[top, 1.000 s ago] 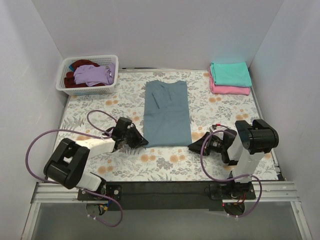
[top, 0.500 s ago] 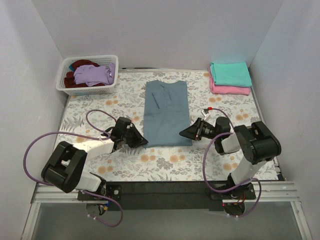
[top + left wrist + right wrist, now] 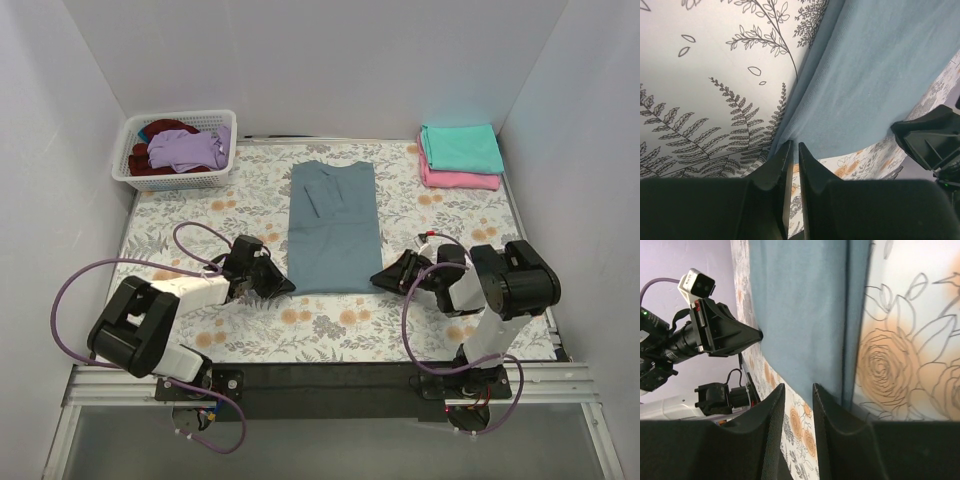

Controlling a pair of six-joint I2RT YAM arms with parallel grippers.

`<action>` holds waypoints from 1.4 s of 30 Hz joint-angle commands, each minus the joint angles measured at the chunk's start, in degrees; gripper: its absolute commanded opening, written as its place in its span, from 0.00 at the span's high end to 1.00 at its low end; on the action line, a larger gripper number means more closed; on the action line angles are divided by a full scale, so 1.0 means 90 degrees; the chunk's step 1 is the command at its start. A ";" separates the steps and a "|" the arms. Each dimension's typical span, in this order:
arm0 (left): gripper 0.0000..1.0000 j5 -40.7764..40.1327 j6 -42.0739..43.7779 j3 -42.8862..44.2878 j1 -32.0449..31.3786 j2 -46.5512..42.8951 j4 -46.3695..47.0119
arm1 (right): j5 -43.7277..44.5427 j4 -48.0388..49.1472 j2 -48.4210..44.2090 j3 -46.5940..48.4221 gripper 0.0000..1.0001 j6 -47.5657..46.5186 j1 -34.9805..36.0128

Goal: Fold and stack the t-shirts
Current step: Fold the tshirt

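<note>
A slate blue-grey t-shirt [image 3: 333, 225] lies folded into a long strip in the middle of the table. My left gripper [image 3: 288, 287] is at its near left corner. In the left wrist view the left gripper [image 3: 791, 143] is closed to a thin slit, with the shirt [image 3: 880, 75] hem at the tips. My right gripper [image 3: 378, 281] is at the near right corner. Its jaws [image 3: 798, 385] stand slightly apart, low on the table at the shirt's [image 3: 800, 300] hem. A teal shirt [image 3: 460, 147] lies folded on a pink one [image 3: 460, 180] at the back right.
A white lattice basket [image 3: 175, 180] at the back left holds a lilac shirt [image 3: 188, 148] and a dark red one [image 3: 165, 127]. White walls close in the floral tablecloth [image 3: 330, 330] on three sides. Purple cables loop beside both arms.
My right gripper swung in towards the shirt's near right corner, then moved slightly nearer at the hem. My left gripper has stayed at the near left corner.
</note>
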 commanded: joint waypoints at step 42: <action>0.62 -0.2549 0.1529 0.1224 -0.0219 -0.2256 -0.2777 | 0.3890 -0.7246 -0.2098 0.3203 0.60 -0.3255 0.2998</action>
